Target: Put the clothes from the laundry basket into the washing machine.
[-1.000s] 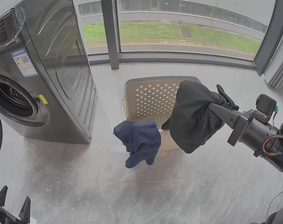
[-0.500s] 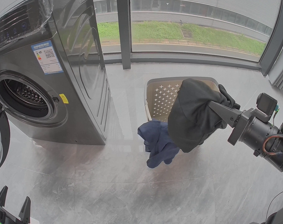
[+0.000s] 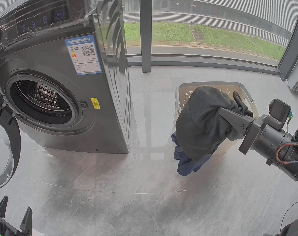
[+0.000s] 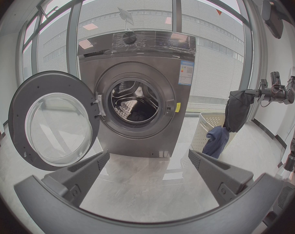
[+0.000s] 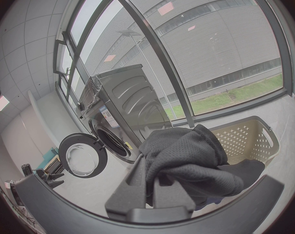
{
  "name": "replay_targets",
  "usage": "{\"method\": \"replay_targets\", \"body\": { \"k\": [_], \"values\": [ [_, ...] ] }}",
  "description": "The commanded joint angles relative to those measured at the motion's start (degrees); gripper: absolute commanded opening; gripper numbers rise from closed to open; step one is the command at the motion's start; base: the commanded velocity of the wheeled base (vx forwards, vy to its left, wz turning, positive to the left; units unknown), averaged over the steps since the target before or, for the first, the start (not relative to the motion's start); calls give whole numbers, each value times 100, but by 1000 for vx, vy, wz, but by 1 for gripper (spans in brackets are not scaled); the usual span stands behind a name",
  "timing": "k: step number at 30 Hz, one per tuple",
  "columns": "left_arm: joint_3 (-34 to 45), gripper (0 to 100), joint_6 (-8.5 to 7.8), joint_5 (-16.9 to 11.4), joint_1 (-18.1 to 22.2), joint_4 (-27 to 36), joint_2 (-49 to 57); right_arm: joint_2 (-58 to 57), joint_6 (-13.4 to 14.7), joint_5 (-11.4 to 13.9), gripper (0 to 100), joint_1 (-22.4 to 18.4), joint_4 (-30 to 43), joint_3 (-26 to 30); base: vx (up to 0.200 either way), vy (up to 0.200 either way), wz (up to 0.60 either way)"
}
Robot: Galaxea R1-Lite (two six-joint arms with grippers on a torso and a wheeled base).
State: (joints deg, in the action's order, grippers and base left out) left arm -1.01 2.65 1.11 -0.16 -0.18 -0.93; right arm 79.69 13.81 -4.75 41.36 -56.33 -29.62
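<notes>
Black garment (image 3: 201,122): dark mesh cloth, bunched, hanging in the air above the laundry basket (image 3: 249,99) | right gripper (image 3: 228,104): clamped on its top fold | blue garment (image 3: 186,164): draped over the basket's near rim, trailing down to the floor | washing machine (image 3: 99,122): door (image 3: 16,141) swung open, dark clothes in the drum | left gripper (image 4: 148,152): spread, empty, low before the machine

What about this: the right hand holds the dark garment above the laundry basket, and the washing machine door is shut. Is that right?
Not fully. The washing machine door is open, swung wide to the side, as the left wrist view shows. The rest stands: the right hand holds the dark garment above the laundry basket.
</notes>
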Motion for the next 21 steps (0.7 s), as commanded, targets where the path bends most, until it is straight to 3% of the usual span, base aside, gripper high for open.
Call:
{"method": "replay_targets", "body": {
  "k": [1, 10, 19, 21],
  "values": [
    [92, 100, -1, 3, -2, 1, 75, 20, -1, 1, 0, 3, -9, 0, 0, 200, 0],
    [92, 100, -1, 3, -2, 1, 75, 20, -1, 1, 0, 3, -9, 0, 0, 200, 0],
    [92, 100, 8, 3, -2, 1, 75, 20, 7, 1, 0, 3, -9, 0, 0, 0, 0],
    [92, 100, 8, 3, -2, 1, 75, 20, 7, 1, 0, 3, -9, 0, -200, 0, 0]
  ]
}}
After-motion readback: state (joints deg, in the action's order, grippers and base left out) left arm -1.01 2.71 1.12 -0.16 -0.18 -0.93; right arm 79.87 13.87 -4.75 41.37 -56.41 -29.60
